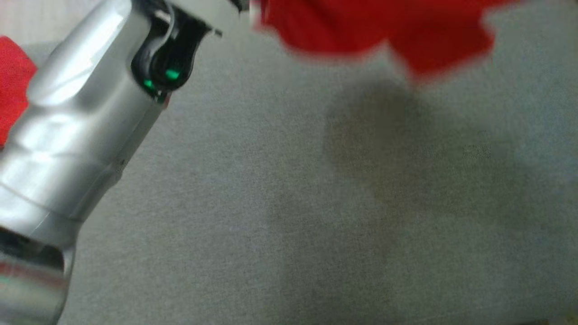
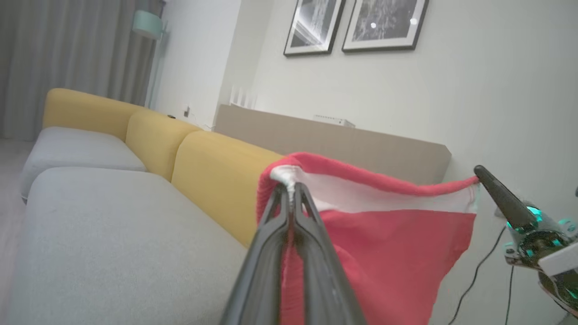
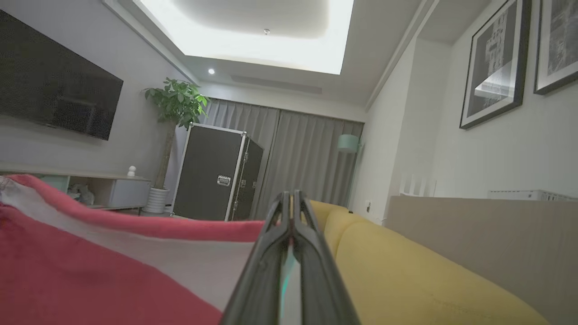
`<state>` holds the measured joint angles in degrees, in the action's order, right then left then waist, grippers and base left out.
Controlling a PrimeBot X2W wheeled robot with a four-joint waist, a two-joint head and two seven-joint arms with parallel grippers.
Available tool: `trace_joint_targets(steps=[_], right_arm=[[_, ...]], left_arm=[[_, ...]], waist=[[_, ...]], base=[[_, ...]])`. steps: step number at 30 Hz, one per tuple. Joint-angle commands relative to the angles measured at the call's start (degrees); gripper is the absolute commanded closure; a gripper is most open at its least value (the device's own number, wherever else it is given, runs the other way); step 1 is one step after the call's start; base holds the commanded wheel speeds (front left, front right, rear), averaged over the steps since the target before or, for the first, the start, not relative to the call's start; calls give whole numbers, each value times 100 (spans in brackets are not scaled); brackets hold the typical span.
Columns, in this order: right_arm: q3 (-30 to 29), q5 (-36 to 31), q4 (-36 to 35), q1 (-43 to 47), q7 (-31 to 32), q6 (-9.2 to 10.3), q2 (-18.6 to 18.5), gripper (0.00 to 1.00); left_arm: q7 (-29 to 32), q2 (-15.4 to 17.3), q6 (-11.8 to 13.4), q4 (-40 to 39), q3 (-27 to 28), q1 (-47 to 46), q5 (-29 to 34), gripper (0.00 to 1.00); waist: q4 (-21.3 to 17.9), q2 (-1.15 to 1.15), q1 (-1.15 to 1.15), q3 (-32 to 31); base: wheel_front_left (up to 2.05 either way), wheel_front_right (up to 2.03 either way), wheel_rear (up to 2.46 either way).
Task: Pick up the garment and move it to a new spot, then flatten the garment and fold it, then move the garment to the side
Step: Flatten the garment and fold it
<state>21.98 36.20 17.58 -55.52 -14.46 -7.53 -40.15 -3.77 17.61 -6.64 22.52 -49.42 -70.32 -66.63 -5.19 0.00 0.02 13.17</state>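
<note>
Over grey sofa seat (image 1: 226, 203): holding red garment (image 2: 397, 243) aloft, stretching it taut between the two grips. Clenching left fingers (image 2: 289, 194) on one white-lined corner, right fingers (image 3: 290, 203) on the other. Hanging blurred at 12 o'clock in head view, throwing soft shadow (image 1: 397, 144) on cushion below.

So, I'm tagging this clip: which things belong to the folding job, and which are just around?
Job: garment; left gripper and right gripper, both shut on it; sofa seat beneath.
Around: pictures, lamp, TV, plant, case.
</note>
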Motion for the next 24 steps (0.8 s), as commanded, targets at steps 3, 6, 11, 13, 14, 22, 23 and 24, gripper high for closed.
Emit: trace_joint_targets(steps=[3, 6, 11, 13, 14, 22, 23, 24], right_arm=[[-301, -150, -257, -55, -51, 4, -60, 100], [-450, -143, -397, 328, -52, 4, -48, 100], [-730, -7, -586, 1490, -52, 4, -24, 100], [-769, 47, -665, 2092, -53, 4, 31, 100], [-789, 78, -707, 2389, -53, 4, 63, 100], [-1330, 317, -1417, 4604, -53, 4, 169, 100], [-1445, 342, -1542, 4892, -53, 4, 174, 100], [-1557, 355, -1670, 5176, -53, 4, 173, 100]], left_arm=[[-579, -6, -69, 170, 284, -381, 105, 100], [-775, -13, -80, 142, -6, -189, 132, 100], [-951, 216, -83, -113, -790, 624, 172, 100], [-1031, 272, -83, -128, -1031, 1111, 167, 100], [-1062, 292, -83, -129, -1132, 1374, 177, 100], [-1120, 403, -77, -451, -1032, 3579, 740, 100], [-1120, 434, -59, -554, -961, 3845, 841, 100], [-1120, 468, -20, -660, -890, 4100, 913, 100]], waist=[[-126, 0, -2, 161], [-139, 0, -2, 193], [-72, 0, -2, 258], [-52, 0, -2, 241], [-49, 0, -2, 230], [23, 0, -2, 9], [45, 0, -2, -32], [64, 0, -2, -72]], base=[[0, 0, 0], [0, 0, 0], [0, 0, 0], [0, 0, 0], [0, 0, 0], [0, 0, 0], [0, 0, 0], [0, 0, 0]])
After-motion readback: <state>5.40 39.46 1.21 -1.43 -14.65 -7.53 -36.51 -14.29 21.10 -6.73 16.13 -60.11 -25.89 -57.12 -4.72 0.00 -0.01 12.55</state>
